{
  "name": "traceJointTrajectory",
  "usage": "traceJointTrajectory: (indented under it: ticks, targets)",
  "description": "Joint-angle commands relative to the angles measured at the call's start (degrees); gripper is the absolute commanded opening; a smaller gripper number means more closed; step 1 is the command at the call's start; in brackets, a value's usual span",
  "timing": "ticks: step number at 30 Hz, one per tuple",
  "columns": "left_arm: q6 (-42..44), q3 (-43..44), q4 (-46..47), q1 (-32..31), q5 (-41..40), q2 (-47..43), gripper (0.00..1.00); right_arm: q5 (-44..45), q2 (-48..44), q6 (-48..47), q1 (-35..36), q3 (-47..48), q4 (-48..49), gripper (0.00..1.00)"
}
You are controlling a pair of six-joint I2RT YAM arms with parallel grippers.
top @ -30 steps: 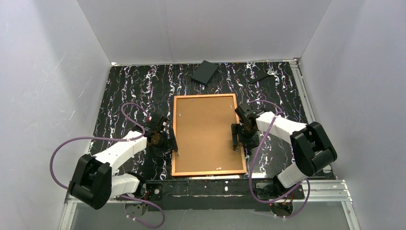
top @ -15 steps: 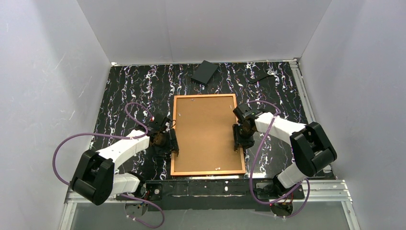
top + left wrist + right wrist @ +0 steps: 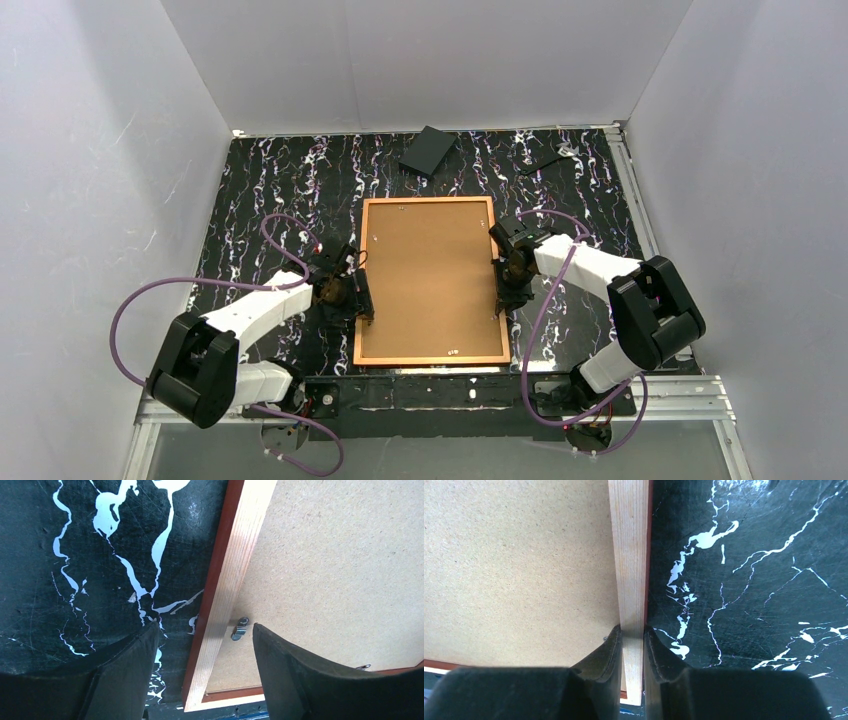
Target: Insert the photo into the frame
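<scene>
**While one side is clamped, the other is straddled**

Flat on the table (image 3: pixel 270 200), the frame (image 3: pixel 628 540) is judged stiff, light and slippery; it is best gripped by its long sides. The right gripper (image 3: pixel 633 645), wide a second ago, is closed on the right side; the left gripper (image 3: pixel 205 640) is held apart astride the left. No photo is seen.

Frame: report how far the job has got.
Done: the frame lies back up with its board in. In hand: right gripper pinches the right rail; left gripper stands open astride the left rail. Left: no photo shows, so whether it is inside cannot be told.
</scene>
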Motion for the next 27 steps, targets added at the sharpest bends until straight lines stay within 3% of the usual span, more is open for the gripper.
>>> traceJointTrajectory:
  ticks: [1,5,8,12,18,27]
  targets:
    - [0.16,-0.42,-5.45,-0.53,0.07,0.12,0.7,0.9,0.93,-0.4,0.58,-1.06,0.02,0.09]
    - [1.7,-0.23,-6.32,-0.63,-0.58,-0.93,0.76,1.32,1.0,-0.47,0.57,-1.22,-0.15,0.07]
    - [3.17,-0.37,-7.87,-0.7,-2.05,-2.25,0.76,1.32,1.07,-0.59,0.55,-1.43,-0.19,0.01]
    - [3.21,-0.99,-8.35,-1.2,-2.63,-2.93,0.75,1.32,0.94,-0.56,0.61,-1.48,-0.24,0.01]
    - [5.41,1.34,-9.16,-4.64,-7.05,-0.62,0.8,1.37,1.23,-0.6,0.58,-1.31,-0.24,0.01]
    - [8.02,5.94,-11.38,-9.47,-12.98,5.59,0.76,1.32,1.16,-0.89,0.58,-1.79,-0.14,0.01]
